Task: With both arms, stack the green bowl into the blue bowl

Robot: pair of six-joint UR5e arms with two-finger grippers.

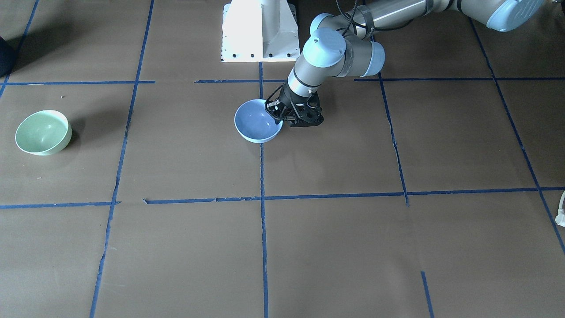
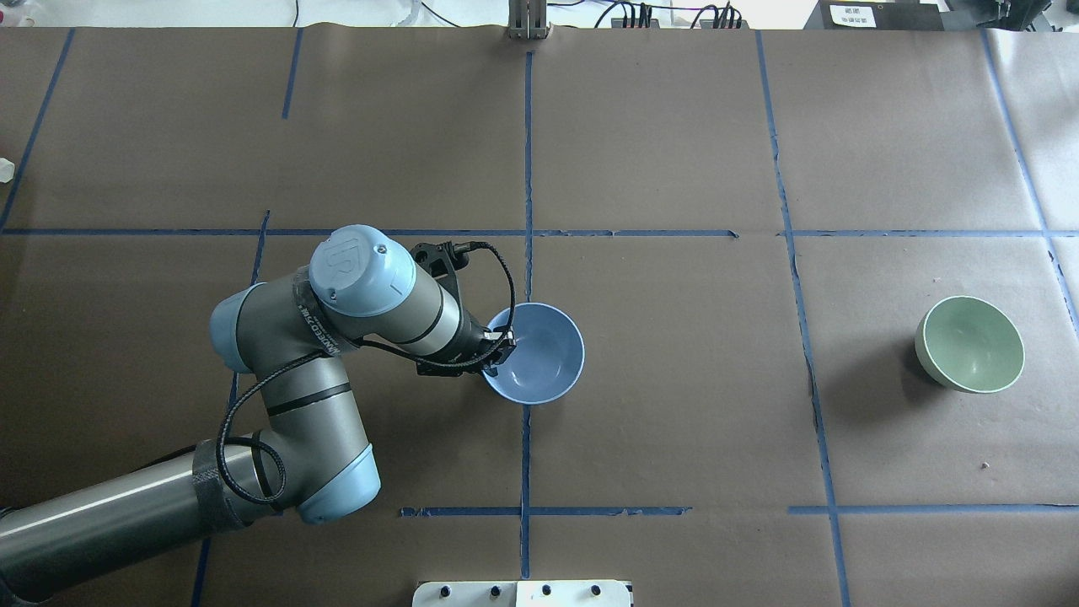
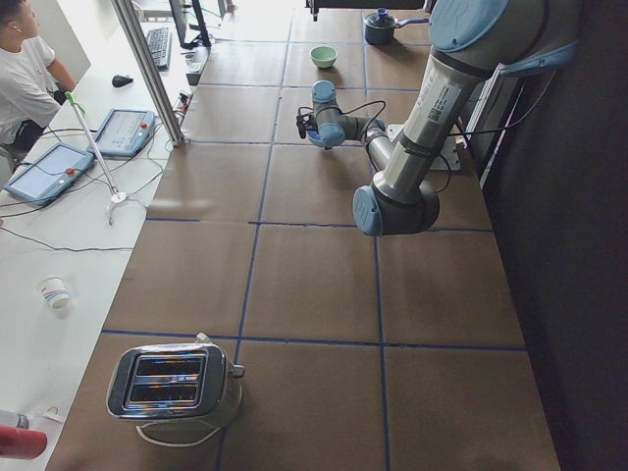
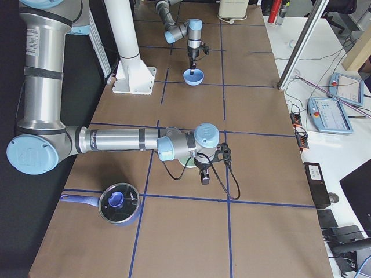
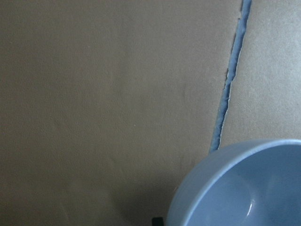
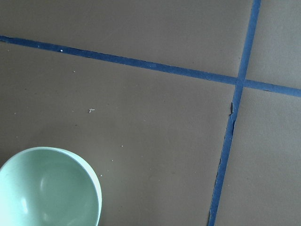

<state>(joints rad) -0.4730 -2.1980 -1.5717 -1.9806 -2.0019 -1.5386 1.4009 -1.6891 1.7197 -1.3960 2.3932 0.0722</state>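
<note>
Well, my left arm [image 2: 337,320] reaches to the middle of the counter [image 2: 674,126]. My left jaws are clenched on the blue bowl [image 2: 544,358] at the rim on my left side, one finger inside and one outside. The bowl stands upright over a blue tape line [image 2: 528,169]. The green bowl [image 2: 969,344] stands upright well apart, toward my right. My right arm [image 4: 116,139] hangs just beside it, and I cannot tell whether my right jaws are released or clenched.

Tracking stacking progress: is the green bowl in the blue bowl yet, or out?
Out. The green bowl sits upright alone on the table, far from the blue bowl, whose inside is empty.
</note>
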